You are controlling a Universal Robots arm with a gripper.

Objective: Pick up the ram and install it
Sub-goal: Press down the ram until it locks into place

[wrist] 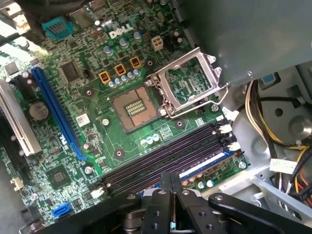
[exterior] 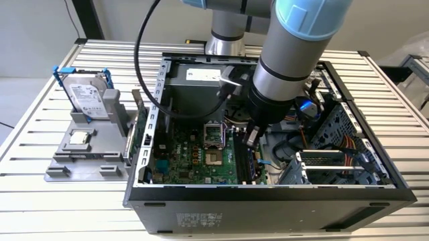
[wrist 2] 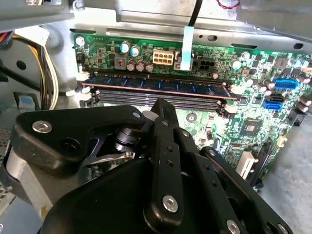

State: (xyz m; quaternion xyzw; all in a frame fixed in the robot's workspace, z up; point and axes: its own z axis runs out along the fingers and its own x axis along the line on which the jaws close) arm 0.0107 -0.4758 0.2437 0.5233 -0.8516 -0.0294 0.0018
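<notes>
Memory slots (wrist: 165,158) run in a parallel bank beside the open CPU socket (wrist: 132,108) on the green motherboard (exterior: 194,155), and the ram (wrist 2: 156,87) lies along the outermost of them, its row of dark chips and copper edge lined up with the slot so that a straight press would seat it. In the second wrist view the white latches (wrist 2: 233,89) at the stick's ends look tilted outward, so I judge the stick to be resting in the slot and not yet locked down, though the frames do not settle this. The computer case (exterior: 375,193) lies on its side on the slatted table (exterior: 40,120) with the cover off, which leaves the board facing upward and open to a vertical approach. The arm reaches steeply down into the case from above, wrist nearly upright, with the gripper (exterior: 252,135) low over the slot bank at the board's edge towards the exterior view's right. In both wrist views the black finger linkages (wrist 2: 165,146) meet in a narrow point just short of the stick; the fingers appear drawn together with nothing clamped between them. A silver hard drive (exterior: 86,98) in a blue frame stands in a grey holder (exterior: 84,150) well apart, outside the case towards the exterior view's left.
</notes>
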